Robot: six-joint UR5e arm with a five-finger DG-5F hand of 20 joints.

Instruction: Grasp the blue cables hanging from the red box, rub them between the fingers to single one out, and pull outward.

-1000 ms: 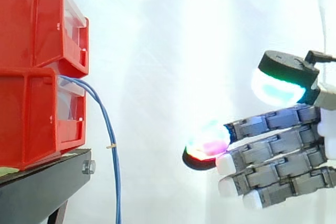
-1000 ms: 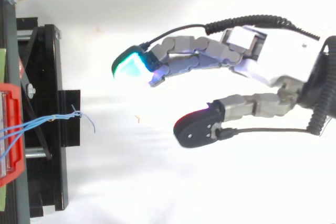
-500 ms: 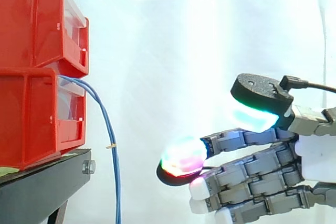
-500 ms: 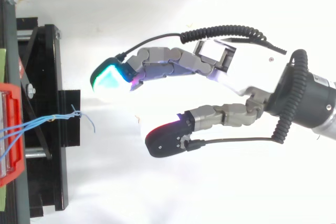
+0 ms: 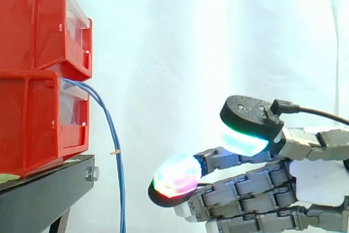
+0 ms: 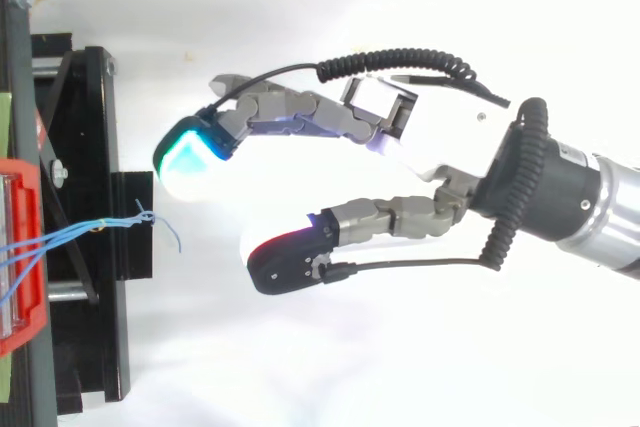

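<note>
Thin blue cables (image 5: 113,135) droop in a smooth arc from the blocky red box (image 5: 32,118). Well clear of the box, the segmented hand (image 6: 430,147) is spread wide, holding nothing.

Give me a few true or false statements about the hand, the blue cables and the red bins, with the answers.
1. The blue cables hang out of the lower red bin. True.
2. The hand is shut on the blue cables. False: its fingers are open and apart from them.
3. The lower red bin sits on a black stand, with the upper red bin on top. True.
4. In the side view the hand is left of the bins. False: it is to their right.
</note>
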